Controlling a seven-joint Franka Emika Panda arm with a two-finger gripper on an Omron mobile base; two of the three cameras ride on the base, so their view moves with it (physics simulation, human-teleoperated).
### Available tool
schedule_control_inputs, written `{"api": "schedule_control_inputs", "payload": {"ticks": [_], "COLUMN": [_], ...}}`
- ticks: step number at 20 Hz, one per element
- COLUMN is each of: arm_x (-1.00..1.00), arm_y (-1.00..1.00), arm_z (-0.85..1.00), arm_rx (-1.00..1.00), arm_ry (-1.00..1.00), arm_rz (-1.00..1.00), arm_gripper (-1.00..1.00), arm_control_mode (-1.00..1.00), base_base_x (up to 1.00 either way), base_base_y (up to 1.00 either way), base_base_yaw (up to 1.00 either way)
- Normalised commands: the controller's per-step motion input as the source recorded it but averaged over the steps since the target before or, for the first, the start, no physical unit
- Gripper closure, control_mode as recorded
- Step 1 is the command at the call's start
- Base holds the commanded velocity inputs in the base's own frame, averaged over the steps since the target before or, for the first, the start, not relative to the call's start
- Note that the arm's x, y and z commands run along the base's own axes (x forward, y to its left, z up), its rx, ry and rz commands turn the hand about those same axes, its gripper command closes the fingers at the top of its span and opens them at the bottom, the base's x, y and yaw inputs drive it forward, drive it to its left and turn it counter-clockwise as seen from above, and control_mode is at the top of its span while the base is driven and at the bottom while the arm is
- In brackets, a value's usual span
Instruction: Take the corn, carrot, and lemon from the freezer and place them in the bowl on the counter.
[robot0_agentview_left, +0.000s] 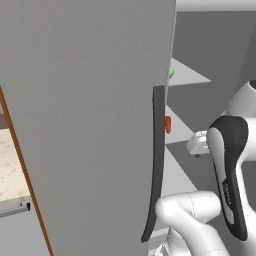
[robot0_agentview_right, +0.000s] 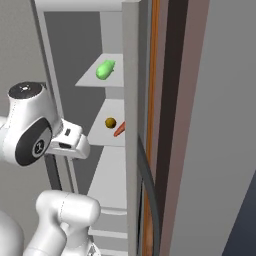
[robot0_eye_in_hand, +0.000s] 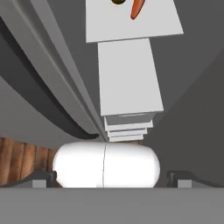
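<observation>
The freezer (robot0_agentview_right: 131, 100) stands with its door (robot0_agentview_left: 90, 125) swung open, and the arm is reaching into the gap beside the door's inner edge. The gripper (robot0_eye_in_hand: 111, 177) hangs with its jaws spread wide and nothing between the fingertips (robot0_eye_in_hand: 43, 178); it holds none of the three items.

All three are still on the white shelves, ahead of the hand and above it. The carrot (robot0_agentview_right: 119, 130) lies on the middle shelf (robot0_agentview_right: 107, 137), just above and beyond the open jaws, and the lemon (robot0_agentview_right: 110, 122) sits close beside it on the same shelf, to the carrot's left. The corn (robot0_agentview_right: 105, 69) rests one shelf higher, well up from the hand. From the left base view the carrot peeks out as a red stub (robot0_agentview_left: 168, 124) past the door handle (robot0_agentview_left: 156, 165), with the corn a green sliver (robot0_agentview_left: 171, 72) above it.

So I'd judge this as the very start of the picking: the freezer is open, nothing is fetched yet, and the first reach is under way. The next move seems to call for lifting the hand to the middle shelf and pushing it forward until the open jaws straddle the carrot or the lemon, keeping clear of the door edge on one side and the shelf lip below.
</observation>
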Motion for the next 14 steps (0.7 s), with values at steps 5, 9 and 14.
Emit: {"api": "schedule_control_inputs", "payload": {"ticks": [5, 9, 14], "arm_x": [0.07, 0.42, 0.50], "arm_y": [-0.38, 0.06, 0.10], "arm_z": [0.39, 0.42, 0.42], "arm_rx": [0.04, 0.00, 0.00], "arm_ry": [-0.04, -0.05, -0.11], "arm_rz": [0.08, 0.03, 0.00], "arm_gripper": [-1.00, -1.00, -1.00], "arm_control_mode": [-1.00, -1.00, -1.00], "base_base_x": [0.00, 0.00, 0.00], "base_base_y": [0.00, 0.00, 0.00], "base_base_yaw": [0.00, 0.00, 0.00]}}
